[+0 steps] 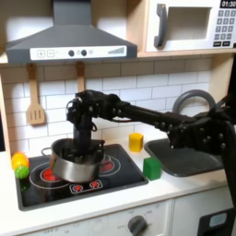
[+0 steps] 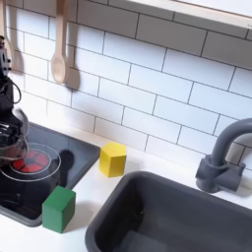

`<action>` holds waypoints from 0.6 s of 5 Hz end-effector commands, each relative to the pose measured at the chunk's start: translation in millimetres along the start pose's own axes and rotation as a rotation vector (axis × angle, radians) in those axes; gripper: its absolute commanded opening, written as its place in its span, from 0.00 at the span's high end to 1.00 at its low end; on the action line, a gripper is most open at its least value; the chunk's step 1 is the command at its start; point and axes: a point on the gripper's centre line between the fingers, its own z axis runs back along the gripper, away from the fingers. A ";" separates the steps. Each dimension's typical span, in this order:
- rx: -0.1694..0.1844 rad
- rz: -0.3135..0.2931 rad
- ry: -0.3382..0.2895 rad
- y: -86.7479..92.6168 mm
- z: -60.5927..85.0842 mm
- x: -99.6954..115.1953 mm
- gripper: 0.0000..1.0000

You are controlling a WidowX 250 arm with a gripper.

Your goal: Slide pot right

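The shiny silver pot (image 1: 74, 166) stands between the two red burners of the black stovetop (image 1: 120, 175) in the first exterior view. The black arm reaches in from the first exterior view's right, and the gripper (image 1: 83, 147) hangs straight down at the pot's back rim, its fingertips well below the rim. The gap between the fingers is too small and dark to read. In the second exterior view the gripper (image 2: 14, 126) sits at the left edge, above a sliver of the pot (image 2: 6, 150) and the red burner (image 2: 30, 162).
A green block (image 1: 151, 168) (image 2: 58, 209) lies at the stovetop's right front corner, a yellow block (image 1: 135, 141) (image 2: 112, 157) behind it. Yellow-green toy food (image 1: 19, 166) sits left of the stove. The dark sink (image 2: 167, 212) and faucet (image 2: 221, 157) lie right. A wooden spatula (image 1: 36, 97) hangs on the wall.
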 end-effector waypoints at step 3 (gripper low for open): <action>-0.013 -0.033 -0.015 -18.7 11.1 4.8 0.00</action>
